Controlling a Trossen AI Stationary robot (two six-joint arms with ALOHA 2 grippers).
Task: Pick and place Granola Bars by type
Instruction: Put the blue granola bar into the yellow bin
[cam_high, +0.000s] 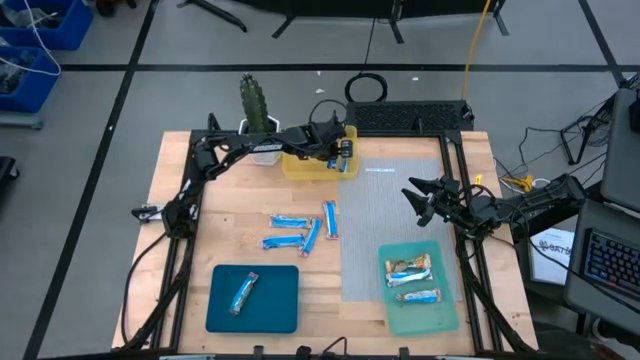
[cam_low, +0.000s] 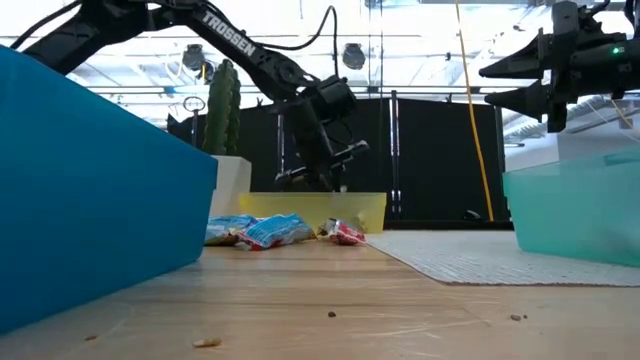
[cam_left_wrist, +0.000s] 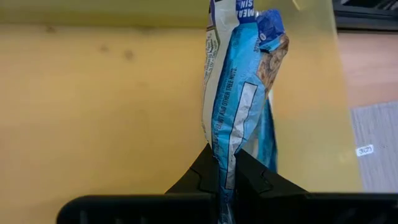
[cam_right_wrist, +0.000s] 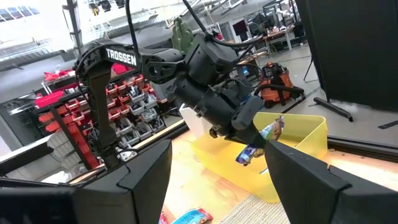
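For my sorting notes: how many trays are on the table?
3: yellow tray at the far edge under the left gripper, dark blue tray near left, light teal tray near right.

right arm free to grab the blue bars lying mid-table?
Probably yes. The right claw is open and empty over the grey mat, and nothing stands between it and the loose blue bars. The left claw is off at the yellow tray, shut on a bar.

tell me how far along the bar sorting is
Partly done. One blue bar lies in the dark teal tray and three bars in the light teal tray. In hand: the left gripper is shut on a blue-and-white bar over the yellow tray. Left: four blue bars on the table; the right gripper waits open.
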